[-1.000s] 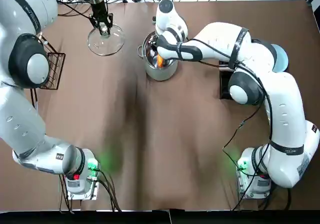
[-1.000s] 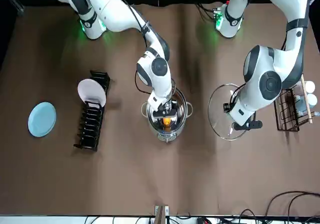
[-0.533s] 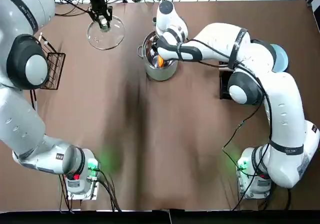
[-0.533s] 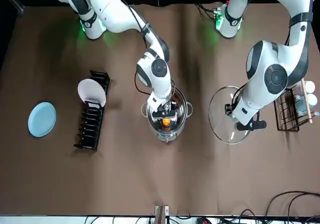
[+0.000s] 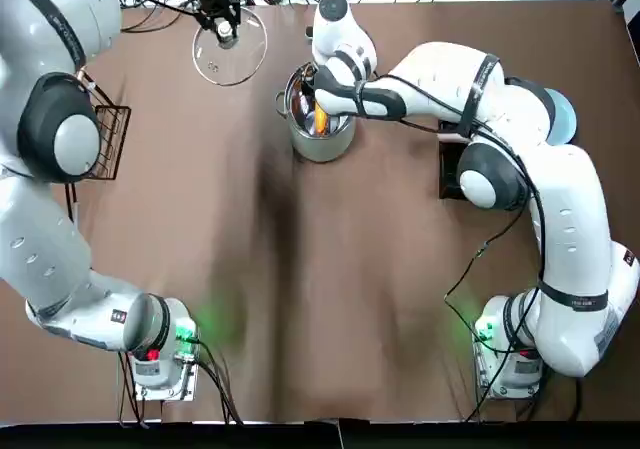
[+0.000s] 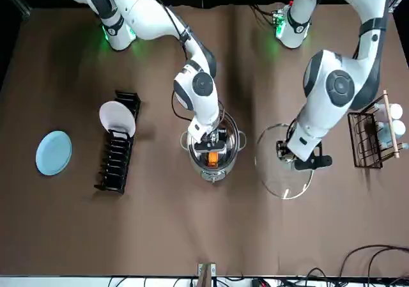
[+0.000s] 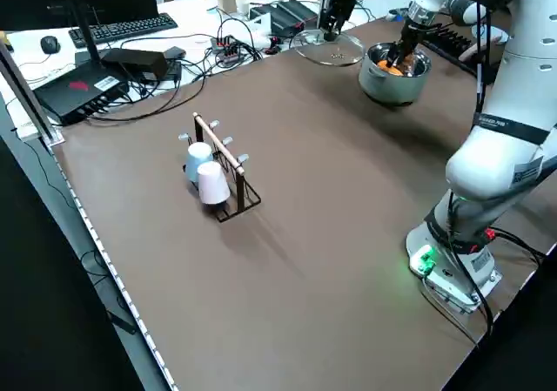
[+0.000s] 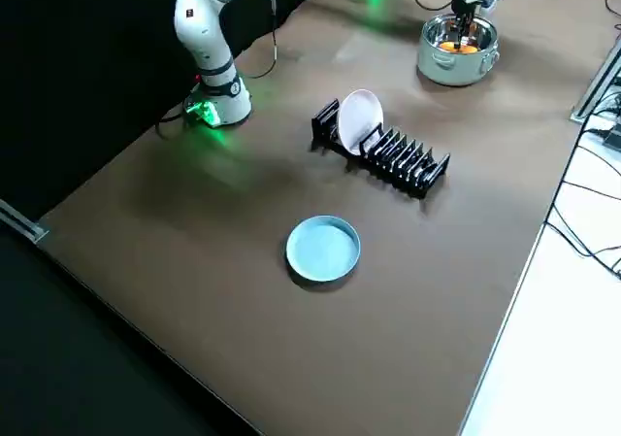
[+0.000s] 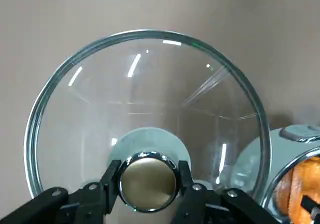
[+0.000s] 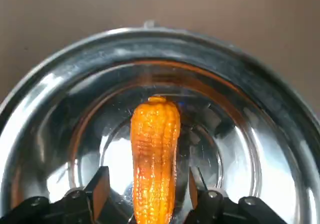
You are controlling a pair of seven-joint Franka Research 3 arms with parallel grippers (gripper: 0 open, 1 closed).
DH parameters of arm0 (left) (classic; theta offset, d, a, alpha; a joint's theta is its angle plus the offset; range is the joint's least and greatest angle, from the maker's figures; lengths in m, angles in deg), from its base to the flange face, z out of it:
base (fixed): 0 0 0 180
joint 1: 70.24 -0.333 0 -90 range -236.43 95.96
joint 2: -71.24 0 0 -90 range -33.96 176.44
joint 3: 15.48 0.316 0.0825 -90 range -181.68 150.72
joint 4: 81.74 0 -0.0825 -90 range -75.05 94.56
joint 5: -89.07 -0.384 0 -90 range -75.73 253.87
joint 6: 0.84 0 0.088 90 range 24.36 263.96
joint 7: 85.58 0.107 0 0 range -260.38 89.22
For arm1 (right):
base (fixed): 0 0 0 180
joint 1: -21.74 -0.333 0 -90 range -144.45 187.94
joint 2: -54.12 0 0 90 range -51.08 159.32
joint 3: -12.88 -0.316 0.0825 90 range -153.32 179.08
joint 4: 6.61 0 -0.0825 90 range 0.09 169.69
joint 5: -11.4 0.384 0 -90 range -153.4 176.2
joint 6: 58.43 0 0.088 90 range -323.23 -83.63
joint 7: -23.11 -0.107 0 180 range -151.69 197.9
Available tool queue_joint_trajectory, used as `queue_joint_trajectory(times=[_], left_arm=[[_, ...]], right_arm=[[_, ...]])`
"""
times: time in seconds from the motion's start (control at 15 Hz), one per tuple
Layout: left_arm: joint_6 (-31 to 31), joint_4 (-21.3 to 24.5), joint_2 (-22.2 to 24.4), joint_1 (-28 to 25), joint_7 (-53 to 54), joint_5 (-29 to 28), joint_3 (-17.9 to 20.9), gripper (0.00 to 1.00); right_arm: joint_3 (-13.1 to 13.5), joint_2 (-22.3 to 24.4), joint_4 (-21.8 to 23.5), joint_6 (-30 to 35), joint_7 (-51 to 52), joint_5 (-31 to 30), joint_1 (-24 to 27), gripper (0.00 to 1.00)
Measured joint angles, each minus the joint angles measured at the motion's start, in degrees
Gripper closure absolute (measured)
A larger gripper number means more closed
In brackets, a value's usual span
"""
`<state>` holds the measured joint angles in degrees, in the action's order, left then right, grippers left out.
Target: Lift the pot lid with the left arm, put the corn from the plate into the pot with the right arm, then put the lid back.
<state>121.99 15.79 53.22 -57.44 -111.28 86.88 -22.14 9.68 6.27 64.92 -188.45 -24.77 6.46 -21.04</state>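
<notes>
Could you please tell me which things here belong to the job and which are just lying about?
Job: clear glass pot lid held by the left claw; shiny steel pot; orange corn cob inside it, at the right claw; round light blue plate.
Lying about: black slotted dish rack holding a round white plate; brown wire rack with two pale cups.

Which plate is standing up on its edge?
The white plate, propped upright in the black dish rack. The blue plate lies flat on the table, apart from the rack.

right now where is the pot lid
Top view: the pot lid is held by the left gripper near the table's far edge, just left of the pot.
</notes>
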Motion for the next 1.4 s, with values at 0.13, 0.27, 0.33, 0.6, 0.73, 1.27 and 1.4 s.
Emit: queue_joint_trajectory(times=[0.13, 0.27, 0.33, 0.6, 0.73, 1.27, 1.4], left_arm=[[2.44, 0.04, -0.72, 1.23, -1.71, 0.0, -0.03, 0.49], [4.28, 0.04, -1.17, 2.99, -4.78, -0.01, -0.03, 0.49], [4.64, 0.04, -1.34, 3.95, -6.03, -0.02, -0.03, 0.49], [4.86, 0.07, -1.69, 7.21, -10.08, -0.02, -0.02, 0.49], [4.86, 0.08, -1.93, 9.73, -15.07, -0.02, -0.05, 0.49], [5.52, -3.39, -5.99, 21.19, -30.94, -0.02, -0.03, 0.49], [5.55, -4.7, -7.65, 23.06, -31.8, -0.02, 0.07, 0.49]], right_arm=[[0.3, 0.89, -0.3, 0.0, 0.0, 0.0, 0.12, 0.27], [0.56, 2.47, -0.5, 0.28, 0.0, 0.0, 0.69, 0.27], [0.57, 3.29, -0.52, 0.54, 0.0, 0.01, 1.08, 0.27], [0.66, 7.34, -0.74, 5.08, 0.01, 0.05, 3.63, 0.27], [0.68, 10.29, -0.86, 9.2, 0.27, 0.05, 5.39, 0.27], [0.7, 20.15, -0.9, 34.08, 20.23, 1.55, 16.56, 0.27], [0.72, 23.04, -0.65, 38.47, 26.27, 3.5, 20.9, 0.27]])
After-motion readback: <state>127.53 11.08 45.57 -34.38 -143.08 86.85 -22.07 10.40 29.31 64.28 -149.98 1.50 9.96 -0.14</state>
